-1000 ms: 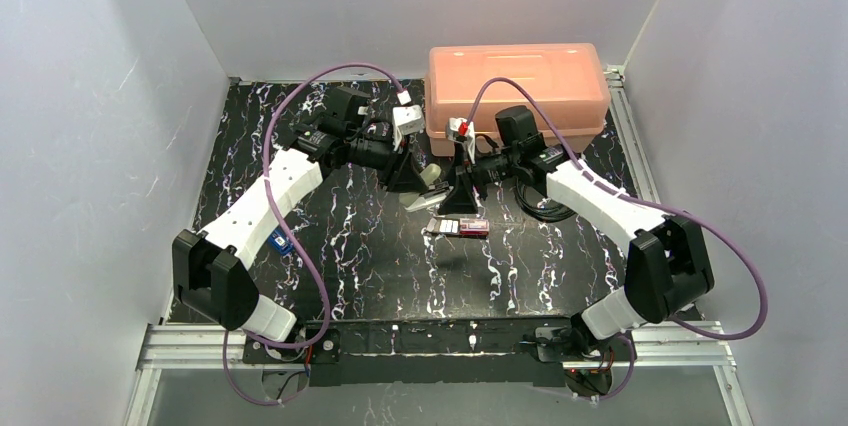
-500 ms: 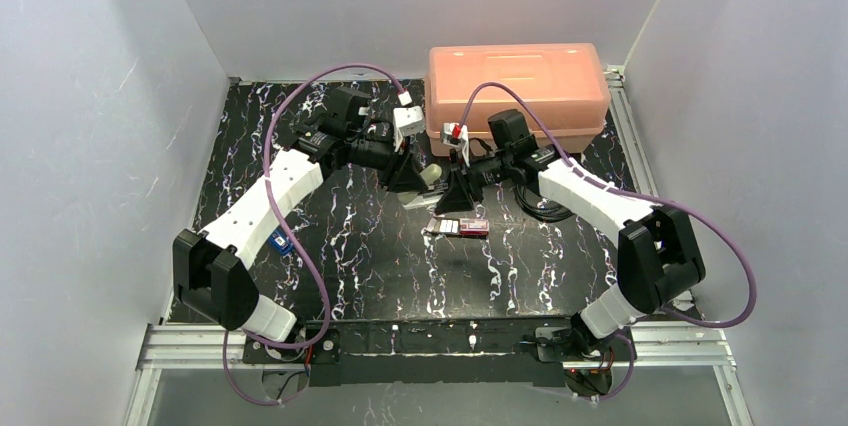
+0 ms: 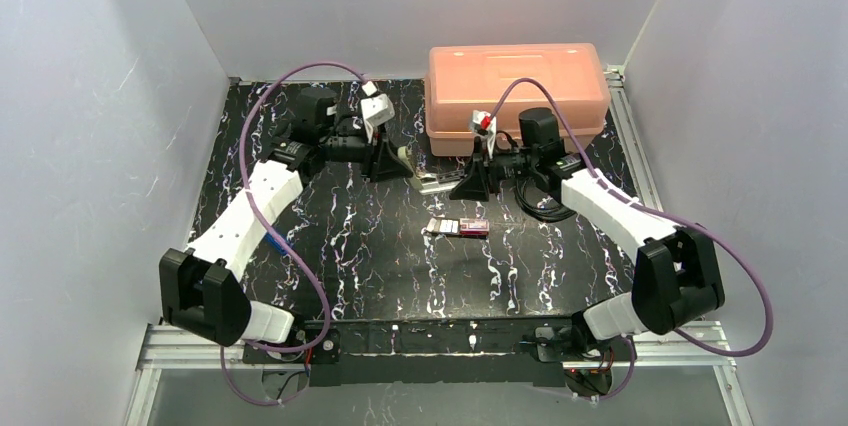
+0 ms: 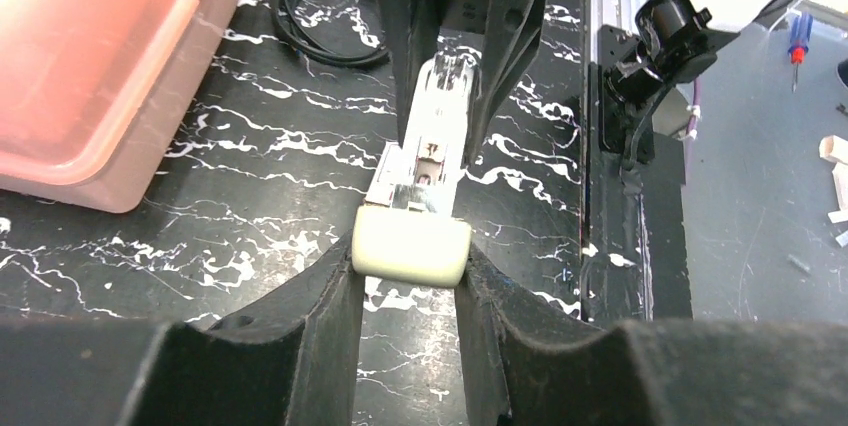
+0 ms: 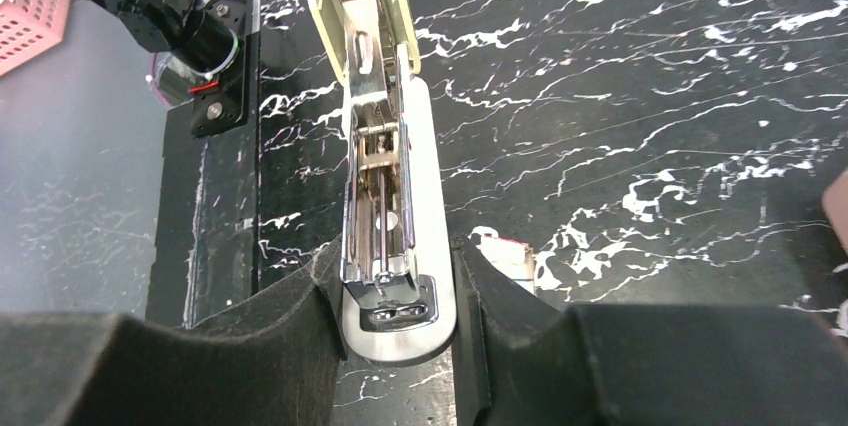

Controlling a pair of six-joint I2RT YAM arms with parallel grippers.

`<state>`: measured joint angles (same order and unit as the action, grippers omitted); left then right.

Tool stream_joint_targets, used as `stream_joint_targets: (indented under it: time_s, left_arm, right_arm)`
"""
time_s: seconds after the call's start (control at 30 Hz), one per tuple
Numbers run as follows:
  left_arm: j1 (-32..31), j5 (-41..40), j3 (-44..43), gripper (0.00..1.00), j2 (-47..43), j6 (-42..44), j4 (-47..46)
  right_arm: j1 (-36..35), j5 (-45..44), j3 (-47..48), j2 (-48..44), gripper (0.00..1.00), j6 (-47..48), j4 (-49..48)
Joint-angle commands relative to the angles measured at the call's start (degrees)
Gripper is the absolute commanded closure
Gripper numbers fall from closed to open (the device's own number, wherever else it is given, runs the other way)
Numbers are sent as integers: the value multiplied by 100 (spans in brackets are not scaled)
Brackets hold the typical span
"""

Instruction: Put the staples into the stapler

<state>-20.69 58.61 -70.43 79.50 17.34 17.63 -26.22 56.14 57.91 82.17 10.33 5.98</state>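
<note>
A robotics lab test cell: plain white walls (image 3: pixel 90 96) box in a black marbled table (image 3: pixel 380 266) on aluminium rails (image 3: pixel 180 344).

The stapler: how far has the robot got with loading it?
Done: the stapler is swung open, its metal track exposed. In hand: the left gripper is shut on its cream end and the right gripper on its base end, holding it between them. Left: the red box of staples lies on the table, touched by neither gripper, and no strip shows in the track.

No readable text, labels, brands or numbers anywhere
</note>
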Motion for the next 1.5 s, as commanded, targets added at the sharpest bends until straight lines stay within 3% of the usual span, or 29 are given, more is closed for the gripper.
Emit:
stream_joint_targets:
  time_s: [0.0,0.43,0.73,0.8,1.17,1.3,1.47]
  left_arm:
    - [383,103,267,100,-405,-397,-403]
    - [583,21,1100,100,-714,-821,-1305]
    - [583,119,1283,100,-701,-646,-1353]
    - [591,125,1343,94,-706,-653,-1434]
    - [583,-93,1191,37,-717,-387,-1224]
    - [583,-235,1185,28,-718,-301,-1136]
    - [625,-1015,1076,24,-725,-462,-1121]
  right_arm:
    - [403,-226,-172,-342,99,-460,-508]
    - [511,-332,-526,-374,99,-638,-944]
    - [511,-384,-563,-330,99,-620,-967]
    - [475,-395,-549,-318,99,-588,-935]
    - [165,-737,-241,-135,99,111,-187]
    - [119,-846,-207,-70,99,230,-116]
    - [-40,-1177,-72,224,99,547,-190]
